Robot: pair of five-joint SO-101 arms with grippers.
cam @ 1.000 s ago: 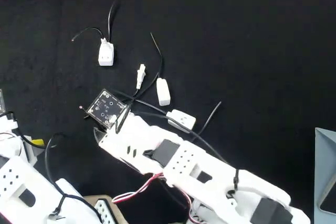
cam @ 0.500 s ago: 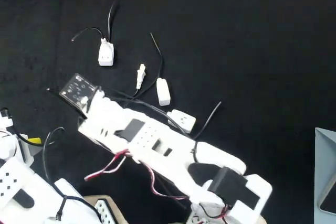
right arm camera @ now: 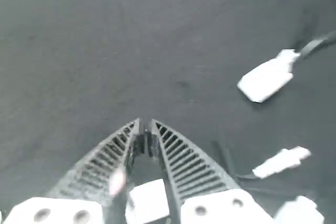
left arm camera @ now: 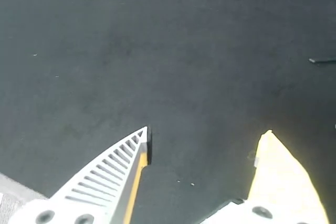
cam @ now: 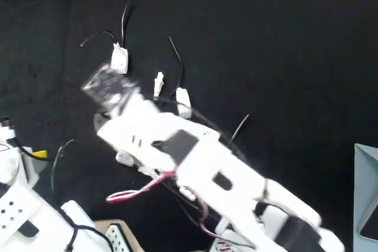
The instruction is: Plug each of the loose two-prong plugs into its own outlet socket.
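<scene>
My right gripper (right arm camera: 145,123) was pressed almost together, with a white outlet socket near at its 1 o'clock. My left gripper (left arm camera: 207,130) was spread wide over the black table (left arm camera: 157,51).

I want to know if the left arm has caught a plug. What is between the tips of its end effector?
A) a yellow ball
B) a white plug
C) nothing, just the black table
C: in the left wrist view the left end effector is open, its jaws wide apart, with bare black table showing between them and no plug there.
</scene>
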